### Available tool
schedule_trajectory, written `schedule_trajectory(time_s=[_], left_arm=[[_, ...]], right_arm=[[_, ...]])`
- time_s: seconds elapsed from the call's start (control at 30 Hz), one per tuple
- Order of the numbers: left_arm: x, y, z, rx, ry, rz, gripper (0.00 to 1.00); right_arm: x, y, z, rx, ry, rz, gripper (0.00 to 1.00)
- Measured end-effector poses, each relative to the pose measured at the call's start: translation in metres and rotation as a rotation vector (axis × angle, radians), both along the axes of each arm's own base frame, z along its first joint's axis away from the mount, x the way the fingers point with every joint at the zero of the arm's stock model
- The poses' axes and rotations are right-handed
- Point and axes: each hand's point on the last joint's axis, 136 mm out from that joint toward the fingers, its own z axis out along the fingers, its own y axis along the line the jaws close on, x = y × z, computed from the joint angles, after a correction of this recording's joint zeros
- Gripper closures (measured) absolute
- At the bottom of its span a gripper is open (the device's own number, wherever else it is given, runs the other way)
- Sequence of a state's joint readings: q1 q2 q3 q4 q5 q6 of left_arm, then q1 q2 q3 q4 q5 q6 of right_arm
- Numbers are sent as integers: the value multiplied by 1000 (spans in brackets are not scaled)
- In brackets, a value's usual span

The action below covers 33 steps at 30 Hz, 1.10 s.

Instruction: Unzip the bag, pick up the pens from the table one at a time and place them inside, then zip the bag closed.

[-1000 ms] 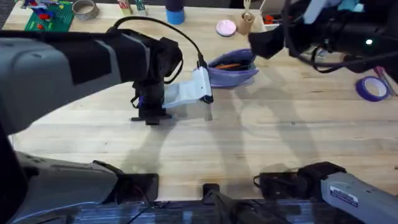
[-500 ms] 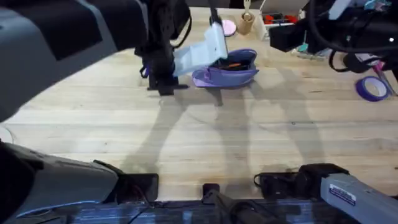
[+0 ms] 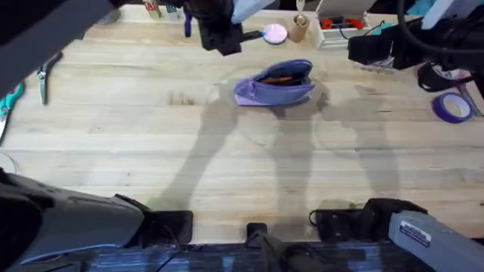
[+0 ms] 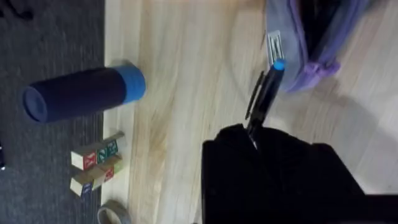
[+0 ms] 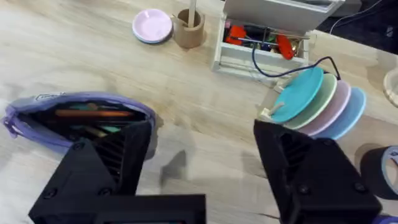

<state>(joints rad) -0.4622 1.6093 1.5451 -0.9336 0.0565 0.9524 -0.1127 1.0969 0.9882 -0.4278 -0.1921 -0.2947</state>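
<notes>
The left gripper (image 4: 252, 134) is pinching the stiff, light dark pen (image 4: 264, 93) mid-barrel near the soft, floppy open bag (image 3: 276, 83), lying at twelve o'clock on the table (image 3: 227, 159), while the right gripper (image 5: 199, 162) is gaping wide.

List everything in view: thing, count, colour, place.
bag: 1, lavender, open, far centre of table.
orange pen: 1, inside bag.
dark pen: 1, blue-tipped, in left gripper, beside bag.
pink dish: 1, far edge.
wooden cup: 1, beside dish.
blue bottle: 1, standing at far edge.
tape roll: 1, purple, right side.
plates: stack, teal, pink, blue, far right.
left gripper: black, holding pen.
right gripper: black, open, near bag.
</notes>
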Motion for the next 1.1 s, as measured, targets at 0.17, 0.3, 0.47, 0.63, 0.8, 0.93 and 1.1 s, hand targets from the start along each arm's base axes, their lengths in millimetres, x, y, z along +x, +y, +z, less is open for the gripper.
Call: schedule_trajectory(time_s=[0.17,0.3,0.47,0.63,0.8,0.93,1.1], left_arm=[[-11,-48,12,-122,-16,-81,958],[-16,-91,33,-252,-64,-135,958],[-16,-114,49,-337,-99,-149,958],[-17,-122,52,-378,-91,-140,958],[-9,-131,28,-401,-11,-82,958],[-4,-141,13,-430,36,-61,958],[-5,-148,-11,-445,137,-24,958]], right_arm=[[0,0,0,0,2,0,5],[-3,0,-5,3,24,0,5],[-4,-2,-6,4,29,-6,6],[-5,-20,-6,4,30,-59,5],[-10,-47,1,3,10,-142,6],[-14,-50,9,0,-15,-154,6],[-16,-49,7,1,-6,-154,8]])
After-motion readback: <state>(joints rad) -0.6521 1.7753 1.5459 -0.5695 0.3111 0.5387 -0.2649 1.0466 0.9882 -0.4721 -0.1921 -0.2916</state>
